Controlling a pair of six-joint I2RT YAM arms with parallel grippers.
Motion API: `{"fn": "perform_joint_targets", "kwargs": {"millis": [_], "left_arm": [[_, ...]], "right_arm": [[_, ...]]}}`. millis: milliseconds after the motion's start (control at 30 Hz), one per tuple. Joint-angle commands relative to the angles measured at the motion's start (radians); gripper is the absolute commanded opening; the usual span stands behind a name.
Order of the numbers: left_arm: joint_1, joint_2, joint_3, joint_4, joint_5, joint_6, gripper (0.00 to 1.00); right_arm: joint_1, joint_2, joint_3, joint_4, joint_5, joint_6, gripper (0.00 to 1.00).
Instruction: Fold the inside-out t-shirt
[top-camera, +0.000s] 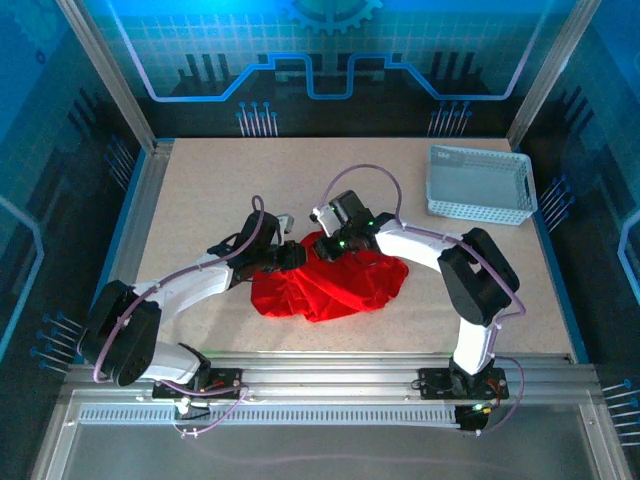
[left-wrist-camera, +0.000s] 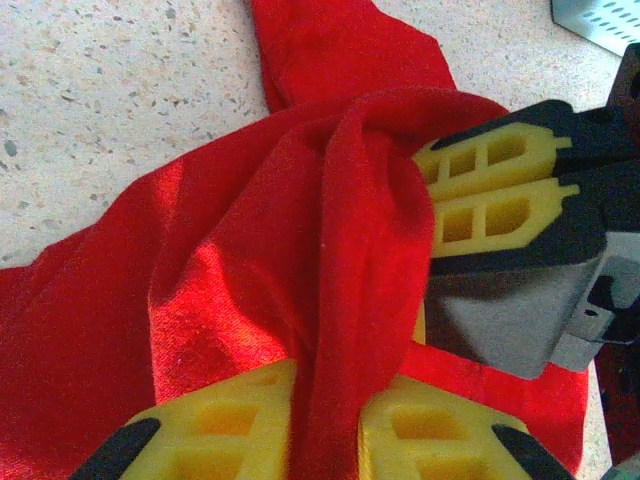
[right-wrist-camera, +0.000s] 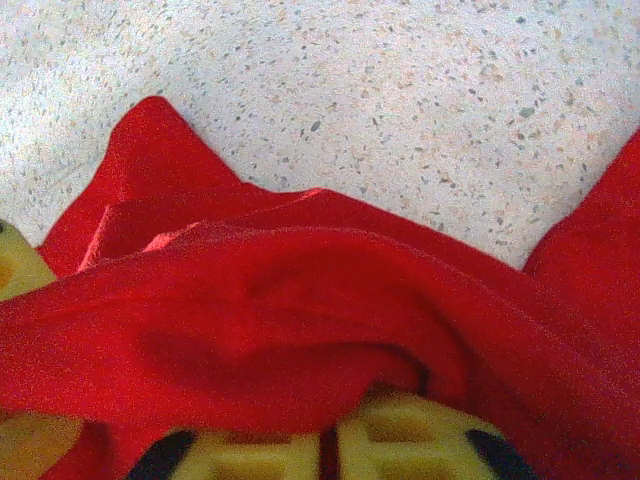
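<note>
Inside-out t-shirt (top-camera: 335, 285), crumpled mid-worktop (top-camera: 200, 190). The left gripper (left-wrist-camera: 325, 425) and right gripper (left-wrist-camera: 455, 190) meet at its far edge, nearly touching. Each pair of jaws straddles the same raised ridge of cloth, and the bulk lies nearward and rightward of them.

Your worktop (top-camera: 200, 190) is a pale speckled slab, seated in a silver metal frame (top-camera: 330, 368) with slanted posts (top-camera: 105, 70) at the far corners. Behind and to both sides you have blue panels (top-camera: 330, 50) printed with a circuit pattern; the lighting is cool and bluish overall.
</note>
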Motion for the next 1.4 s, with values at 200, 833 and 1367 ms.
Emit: {"fn": "perform_joint_targets", "kwargs": {"millis": [200,833,1367], "left_arm": [[0.058,0.013,0.016,-0.036,-0.016,-0.022,0.23],[0.095,0.079,0.117,-0.154,-0.032,0.016,0.24],[-0.144,-0.391,0.009,0.062,-0.121,0.127,0.71]], "right_arm": [[0.021,-0.209,-0.019,-0.068,0.048,-0.013,0.0],[0.046,-0.63,-0.258,-0.118,0.072,0.092,0.0],[0.147,-0.437,0.245,-0.406,0.103,0.213,0.0]]}}
